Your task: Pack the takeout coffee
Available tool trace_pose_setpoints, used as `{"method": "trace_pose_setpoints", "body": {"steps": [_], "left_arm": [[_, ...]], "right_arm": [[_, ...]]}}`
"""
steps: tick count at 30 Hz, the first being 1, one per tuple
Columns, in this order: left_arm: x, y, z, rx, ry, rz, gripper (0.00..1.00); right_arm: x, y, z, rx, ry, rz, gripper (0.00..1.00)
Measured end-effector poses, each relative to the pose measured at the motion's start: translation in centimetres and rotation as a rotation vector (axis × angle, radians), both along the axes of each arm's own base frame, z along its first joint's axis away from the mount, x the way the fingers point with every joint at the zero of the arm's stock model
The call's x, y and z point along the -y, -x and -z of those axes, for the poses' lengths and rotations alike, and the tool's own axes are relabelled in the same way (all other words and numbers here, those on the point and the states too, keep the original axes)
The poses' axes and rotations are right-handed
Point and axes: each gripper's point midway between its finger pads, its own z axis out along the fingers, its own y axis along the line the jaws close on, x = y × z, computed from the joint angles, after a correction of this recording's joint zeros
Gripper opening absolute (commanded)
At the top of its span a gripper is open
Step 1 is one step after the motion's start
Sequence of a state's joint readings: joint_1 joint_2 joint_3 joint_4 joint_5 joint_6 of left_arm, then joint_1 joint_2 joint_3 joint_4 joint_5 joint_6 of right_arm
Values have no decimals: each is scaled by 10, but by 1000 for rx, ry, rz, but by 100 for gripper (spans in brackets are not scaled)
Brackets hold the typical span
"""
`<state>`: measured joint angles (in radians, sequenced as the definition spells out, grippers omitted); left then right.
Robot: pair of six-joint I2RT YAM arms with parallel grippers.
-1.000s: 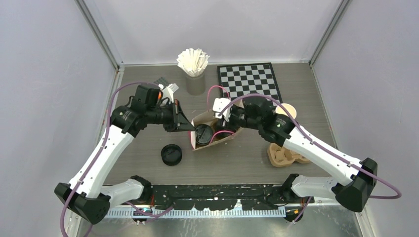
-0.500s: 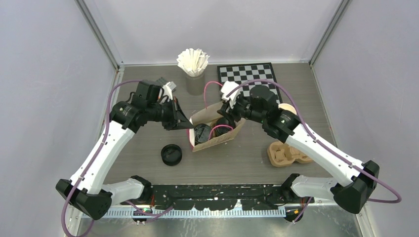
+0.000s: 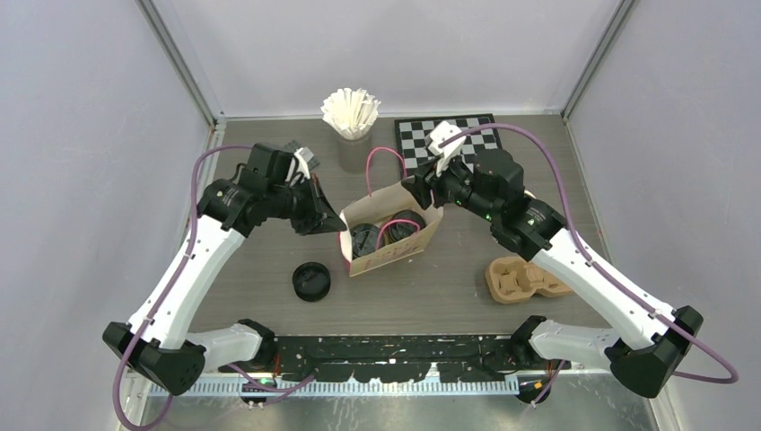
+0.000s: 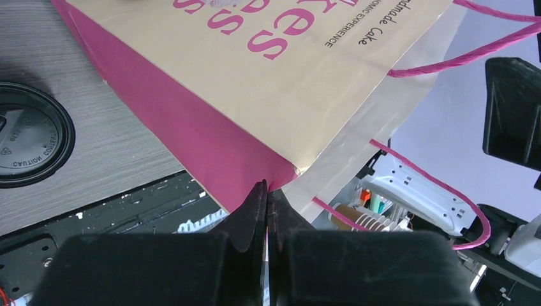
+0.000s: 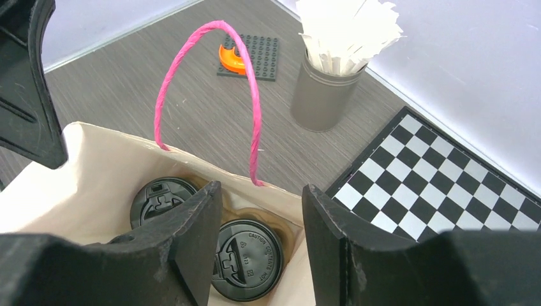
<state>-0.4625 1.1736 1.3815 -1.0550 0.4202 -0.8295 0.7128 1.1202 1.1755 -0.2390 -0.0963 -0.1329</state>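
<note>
Two cups [image 5: 245, 268] sit in the bag [image 4: 255, 95], just below the right gripper [image 5: 261, 191], open and empty; the left gripper [image 4: 268, 191] pinches the bag's edge.

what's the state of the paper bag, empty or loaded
Loaded, at least partly: two black-lidded cups stand inside the paper bag, seen through its open top. A cup lid sits outside on the table.

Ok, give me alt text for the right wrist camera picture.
Two black-lidded coffee cups sit inside an open paper bag with a pink handle, framed by the open right pincer. Behind stand a pot of white sticks and a checkerboard.
</note>
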Motion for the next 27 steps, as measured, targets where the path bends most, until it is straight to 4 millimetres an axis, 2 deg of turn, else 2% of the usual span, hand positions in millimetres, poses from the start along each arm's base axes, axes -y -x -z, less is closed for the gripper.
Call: {"method": "trace_pose_setpoints", "body": {"steps": [4, 6, 12, 19, 23, 27], "left_arm": [[-2, -3, -1, 4, -13, -19, 6], [-3, -6, -1, 12, -25, -30, 11], [-12, -20, 2, 69, -74, -76, 15], [-22, -34, 7, 132, -127, -103, 23], [-25, -45, 7, 172, -152, -103, 27], [-28, -54, 0, 221, -182, -96, 35]], "right_arm": [[4, -1, -6, -9, -33, 37, 55], [8, -4, -10, -14, -50, 70, 58], [26, -14, -32, -49, -133, 228, 60], [51, -12, -62, -100, -206, 368, 60], [60, -10, -67, -137, -224, 422, 61], [64, -12, -65, -198, -235, 482, 68]]}}
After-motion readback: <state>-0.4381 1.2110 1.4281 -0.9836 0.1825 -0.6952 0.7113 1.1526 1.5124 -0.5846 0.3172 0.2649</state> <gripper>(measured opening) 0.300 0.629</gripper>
